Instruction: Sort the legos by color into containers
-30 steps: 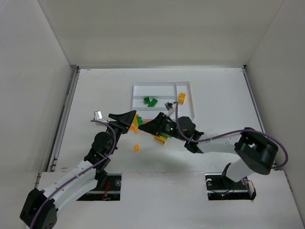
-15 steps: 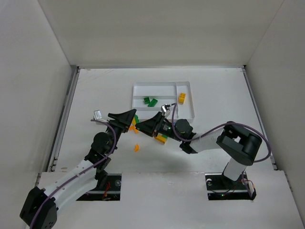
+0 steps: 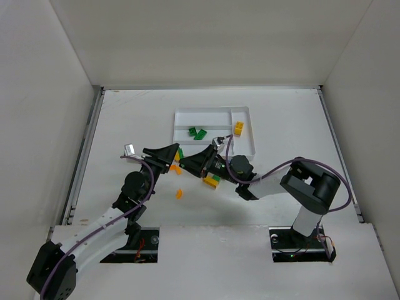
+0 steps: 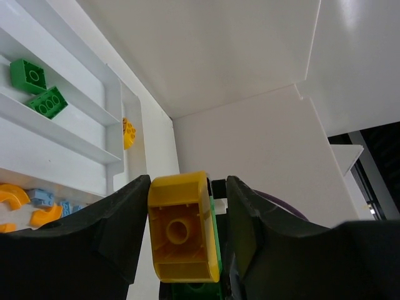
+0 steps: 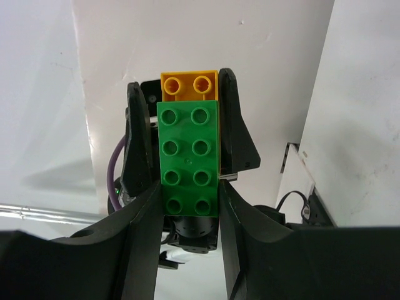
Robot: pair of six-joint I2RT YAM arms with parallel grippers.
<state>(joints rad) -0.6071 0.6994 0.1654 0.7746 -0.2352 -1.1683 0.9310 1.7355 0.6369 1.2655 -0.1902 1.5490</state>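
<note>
R gripper (image 5: 189, 187) clamps green eight-stud plastic brick (image 5: 190, 150), prob. so L gripper (image 4: 187, 184), straddling its stuck-on yellow plastic brick (image 4: 181, 231) (grip unclear), can split colours.

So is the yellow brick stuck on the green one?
Yes, stuck on: the yellow brick sits flush against the green brick, no gap showing.

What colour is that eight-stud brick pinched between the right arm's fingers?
The brick is green, clearest in the right wrist view.

Yellow brick (image 4: 181, 228) between black fingers (image 4: 119, 237) of left gripper (image 4: 187, 187), green brick (image 4: 194, 289) joined behind it, two green bricks (image 4: 37, 87) in white tray (image 4: 62, 128) slot
</note>
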